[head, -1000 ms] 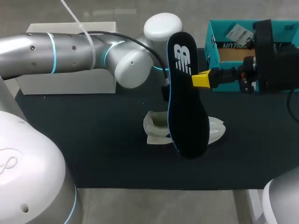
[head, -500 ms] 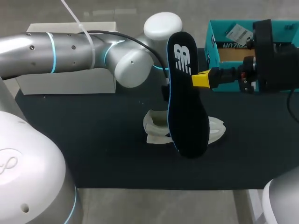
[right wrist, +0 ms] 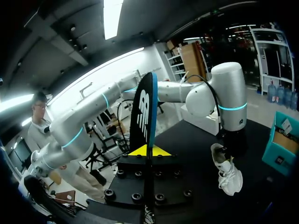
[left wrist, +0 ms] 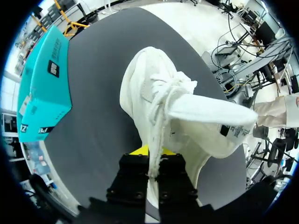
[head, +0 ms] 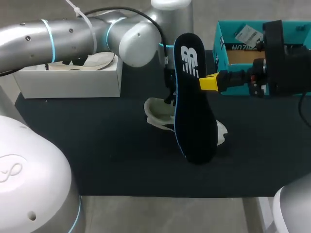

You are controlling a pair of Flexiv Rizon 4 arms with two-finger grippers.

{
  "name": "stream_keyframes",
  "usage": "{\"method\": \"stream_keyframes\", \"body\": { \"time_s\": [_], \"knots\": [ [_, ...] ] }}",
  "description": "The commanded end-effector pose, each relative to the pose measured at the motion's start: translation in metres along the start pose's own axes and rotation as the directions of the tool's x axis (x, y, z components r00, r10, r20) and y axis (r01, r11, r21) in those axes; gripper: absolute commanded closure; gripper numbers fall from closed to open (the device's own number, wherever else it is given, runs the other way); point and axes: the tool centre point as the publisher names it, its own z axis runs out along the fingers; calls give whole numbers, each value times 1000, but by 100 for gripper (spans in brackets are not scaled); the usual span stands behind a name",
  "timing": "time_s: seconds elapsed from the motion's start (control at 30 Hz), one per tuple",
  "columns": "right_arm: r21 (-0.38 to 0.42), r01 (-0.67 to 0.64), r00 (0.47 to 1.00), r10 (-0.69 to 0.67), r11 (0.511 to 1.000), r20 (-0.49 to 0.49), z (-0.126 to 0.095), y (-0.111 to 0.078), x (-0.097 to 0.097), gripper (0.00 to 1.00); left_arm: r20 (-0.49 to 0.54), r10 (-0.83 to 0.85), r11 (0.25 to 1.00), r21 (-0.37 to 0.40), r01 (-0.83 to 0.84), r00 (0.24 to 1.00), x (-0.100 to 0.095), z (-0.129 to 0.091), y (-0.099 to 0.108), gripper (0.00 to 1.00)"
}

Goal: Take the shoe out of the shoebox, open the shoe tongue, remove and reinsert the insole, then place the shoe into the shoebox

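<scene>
Reinserting looks to be the step in hand. Right pincer [right wrist: 148, 150] clamped on the side edge of the insole [right wrist: 144, 112], held on edge, with the logo end to one side of the yellow tips and the broader toe end to the other. Ahead of and lower than that pincer, left pincer [left wrist: 155, 156] pinched shut on the shoe [left wrist: 159, 93] at the lace and tongue fabric, toe pointing away from it over the dark mat [head: 97, 145]. Hard to tell whether the sole rests on the mat or hangs just clear. Off to the side of the right pincer, the teal shoebox [head: 223, 58], well apart from the shoe.

Hold the left pinch firm and draw the tongue back and up so the mouth gapes wide. Turn the insole flat side down and lead with the toe end. Aim into the opening just ahead of the left pincer's fingers, not onto the laces. Slide along the shoe's floor rather than pressing down. Probably thin foam, gripped at one edge only, so likely to buckle if shoved. Release only once the heel end sits inside the collar
</scene>
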Motion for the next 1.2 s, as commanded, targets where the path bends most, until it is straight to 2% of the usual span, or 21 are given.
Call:
{"method": "stream_keyframes", "body": {
  "time_s": [0.03, 0.07, 0.53, 0.57, 0.67, 0.7, 0.73, 0.77, 0.8, 0.83, 0.93, 1.2],
  "knots": [
    [-12, 2, 898, 3, 1000, 439, 4, -5, 11, 100, -218, 819, 563, 117, -818, 531, 4, -23, 7, 100],
    [-12, 2, 898, 3, 1000, 439, 4, -5, 11, 100, -194, 849, 521, 149, -840, 492, 2, -27, 8, 100],
    [-12, 2, 898, 3, 1000, 439, 4, -5, 11, 100, -194, 849, 521, 149, -840, 492, 2, -27, 8, 100],
    [-12, 2, 898, 3, 1000, 439, 4, -5, 11, 100, -171, 864, 498, 162, -852, 473, -1, -26, 9, 100],
    [-12, 2, 898, 3, 1000, 439, 4, -5, 11, 100, -188, 918, 383, 178, -907, 350, -10, -26, 8, 100],
    [-12, 2, 898, 3, 1000, 439, 4, -5, 11, 100, -215, 936, 320, 189, -928, 279, -13, -25, 7, 100],
    [-12, 2, 898, 3, 1000, 439, 4, -5, 11, 100, -213, 946, 288, 199, -937, 245, -16, -24, 7, 100],
    [-12, 2, 898, 3, 1000, 439, 4, -5, 11, 100, -245, 933, 313, 184, -932, 265, -21, -22, 8, 100],
    [-12, 2, 898, 3, 1000, 439, 4, -5, 11, 100, -274, 935, 281, 191, -940, 224, -24, -21, 7, 100],
    [-12, 2, 898, 3, 1000, 439, 4, -5, 11, 100, -253, 945, 259, 187, -948, 208, -27, -20, 7, 100],
    [-12, 2, 898, 3, 1000, 439, 4, -5, 11, 100, -290, 943, 224, 184, -957, 165, -35, -16, 6, 100],
    [-12, 2, 898, 3, 1000, 439, 4, -5, 11, 100, -316, 924, 272, 145, -951, 216, -46, -4, 8, 100]
  ]
}}
